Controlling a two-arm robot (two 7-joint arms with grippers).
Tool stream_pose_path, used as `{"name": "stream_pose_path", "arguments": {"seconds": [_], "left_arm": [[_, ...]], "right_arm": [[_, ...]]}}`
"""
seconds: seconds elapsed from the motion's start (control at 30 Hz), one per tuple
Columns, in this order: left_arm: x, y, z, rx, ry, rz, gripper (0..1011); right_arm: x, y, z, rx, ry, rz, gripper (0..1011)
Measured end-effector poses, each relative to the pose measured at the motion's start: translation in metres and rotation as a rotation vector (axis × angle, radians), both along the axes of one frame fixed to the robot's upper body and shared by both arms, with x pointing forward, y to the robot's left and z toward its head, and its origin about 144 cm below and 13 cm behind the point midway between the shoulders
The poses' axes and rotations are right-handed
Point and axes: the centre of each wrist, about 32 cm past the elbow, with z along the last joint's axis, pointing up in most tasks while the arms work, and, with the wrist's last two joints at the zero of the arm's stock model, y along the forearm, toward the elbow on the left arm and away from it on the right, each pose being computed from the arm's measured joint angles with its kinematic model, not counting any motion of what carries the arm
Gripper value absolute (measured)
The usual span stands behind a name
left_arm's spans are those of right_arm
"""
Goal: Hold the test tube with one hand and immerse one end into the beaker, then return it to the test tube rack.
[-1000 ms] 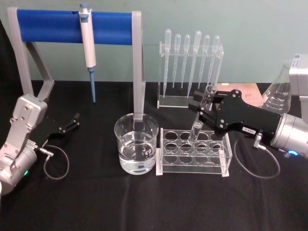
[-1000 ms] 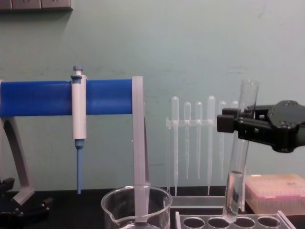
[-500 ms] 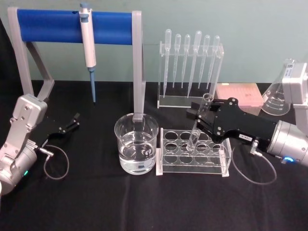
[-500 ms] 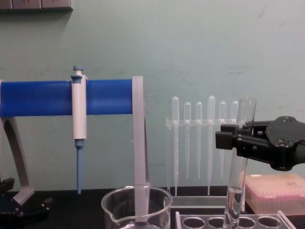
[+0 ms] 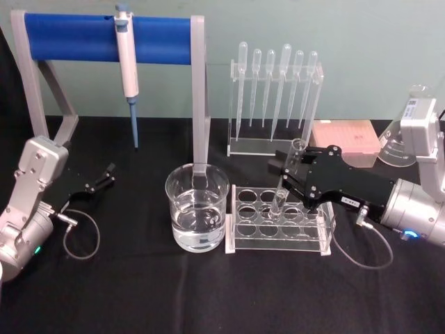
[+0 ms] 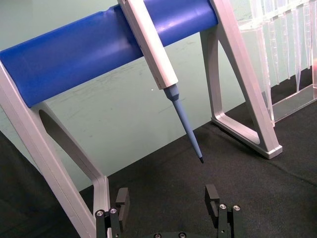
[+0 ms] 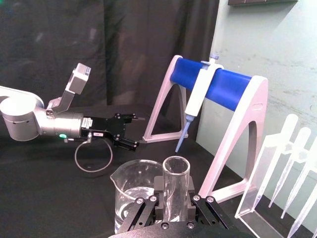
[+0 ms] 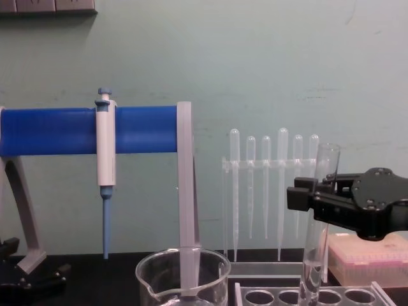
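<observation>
The right tool (image 5: pixel 290 174) grips the test tube (image 5: pixel 285 182), its bottom in the clear rack (image 5: pixel 278 223) beside the beaker (image 5: pixel 197 216). Tilted, it could catch the hole's rim and tip the rack. The left tool (image 5: pixel 104 177) idles wide near the desk's left edge.

Test tube (image 5: pixel 286 179): clear, colourless glass, rimmed mouth up, near upright with slight lean; gripped high on its wall by the right end effector (image 5: pixel 290 174), black, two-fingered, closed around it; rounded bottom lowered to a hole in the rack's (image 5: pixel 278 240) middle row. A little clear liquid noted at the bottom in the chest view. Beaker (image 5: pixel 197 216): wide clear glass, spouted rim, upright on the black worktop (image 5: pixel 139 292), just left of the rack, roughly half full of clear liquid, apart from the tube.
</observation>
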Motion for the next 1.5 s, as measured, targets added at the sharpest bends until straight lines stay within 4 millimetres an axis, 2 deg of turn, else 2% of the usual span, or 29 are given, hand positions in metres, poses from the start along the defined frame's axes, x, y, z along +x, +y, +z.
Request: {"name": "stream_pose_path", "arguments": {"seconds": [1.5], "left_arm": [[0.0,0.0,0.0,0.0,0.0,0.0,1000]], "right_arm": [[0.011,0.004,-0.04,-0.017,0.039,0.01,226]]}}
